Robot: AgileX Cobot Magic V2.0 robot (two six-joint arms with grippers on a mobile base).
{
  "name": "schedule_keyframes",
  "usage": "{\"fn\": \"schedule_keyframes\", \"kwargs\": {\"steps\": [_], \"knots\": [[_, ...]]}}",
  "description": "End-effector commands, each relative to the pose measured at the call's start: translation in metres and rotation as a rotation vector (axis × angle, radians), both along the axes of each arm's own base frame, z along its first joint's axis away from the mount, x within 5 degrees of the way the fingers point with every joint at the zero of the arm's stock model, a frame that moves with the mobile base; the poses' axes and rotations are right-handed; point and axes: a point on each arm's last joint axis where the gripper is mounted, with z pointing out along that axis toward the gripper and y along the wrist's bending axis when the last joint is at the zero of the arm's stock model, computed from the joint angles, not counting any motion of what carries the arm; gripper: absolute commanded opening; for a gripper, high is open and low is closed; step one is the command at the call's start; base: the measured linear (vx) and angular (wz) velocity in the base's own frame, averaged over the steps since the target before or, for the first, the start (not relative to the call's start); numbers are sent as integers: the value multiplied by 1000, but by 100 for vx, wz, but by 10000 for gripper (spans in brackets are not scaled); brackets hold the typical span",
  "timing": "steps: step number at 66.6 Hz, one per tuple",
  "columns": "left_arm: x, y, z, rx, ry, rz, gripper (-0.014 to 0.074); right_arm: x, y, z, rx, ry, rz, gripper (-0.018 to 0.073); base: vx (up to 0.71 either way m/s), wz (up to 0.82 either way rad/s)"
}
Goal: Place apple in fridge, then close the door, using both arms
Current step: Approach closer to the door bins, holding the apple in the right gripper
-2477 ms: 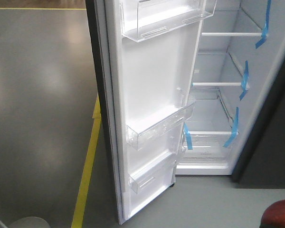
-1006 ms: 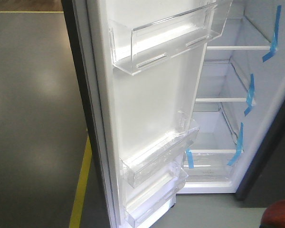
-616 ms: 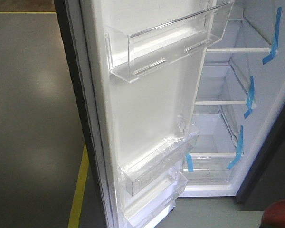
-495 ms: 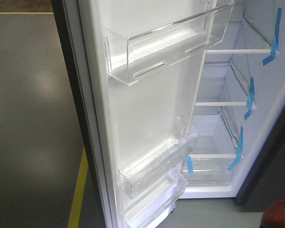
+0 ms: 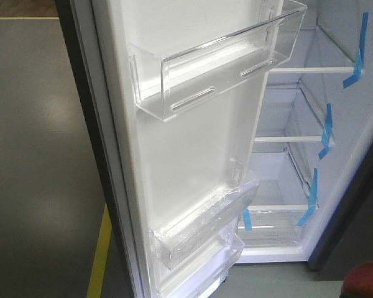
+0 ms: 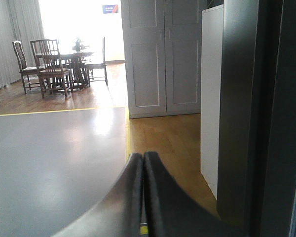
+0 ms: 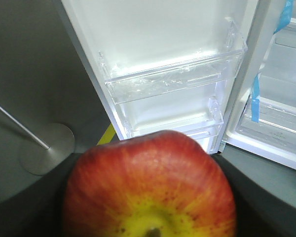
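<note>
Apple [image 7: 150, 173]: red, with a yellow patch round the stem. It is sitting clamped in the right tool [image 7: 148, 217], whose dark fingers [image 7: 34, 212] are pressing in from either side. It is filling the lower half of the right wrist view and is showing as a red sliver in the bottom right corner of the front view. It is hanging outside the fridge [image 5: 280, 118], low and in front of the door [image 5: 193, 155].

Left tool [image 6: 143, 159]: its tips are lying together on nothing and are facing out across the room beside a dark grey panel [image 6: 246, 98], probably the door's outer face.

Door: it is standing wide open, with its white lining facing the front camera and its clear bins [image 5: 217, 68] jutting out.

Fridge: its shelves [image 5: 298, 139] are looking bare, with blue tape strips [image 5: 326, 130] marking their edges.

Risks:
- The right wrist is looking mostly at the door lining, so a straight reach is likely heading into the lower bin [image 7: 172, 79] or the door edge, not a shelf. A knock there could be loosening the hold.
- The glossy skin is offering little purchase, so a slip would be sending the fruit to the floor [image 5: 43, 155].
- The left arm, working close by the door, could be nudging it shut too early.

Hidden or unclear:
- The apple is covering the finger contact.
- The left arm is lying outside the front view.
- The fridge top is being cut off.
- A round metal base [image 7: 44, 148] with a thin pole is going unidentified.
</note>
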Motion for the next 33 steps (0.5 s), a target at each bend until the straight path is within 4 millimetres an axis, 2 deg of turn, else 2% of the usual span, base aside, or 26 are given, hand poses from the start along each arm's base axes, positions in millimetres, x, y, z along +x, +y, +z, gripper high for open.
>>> {"fn": "schedule_keyframes", "kwargs": {"steps": [1,33], "knots": [[-3,0,13,-8,-107,0,-6,4,1,13,38,-72,-20,85,3,-2],[-3,0,13,-8,-107,0,-6,4,1,13,38,-72,-20,85,1,-1]]}}
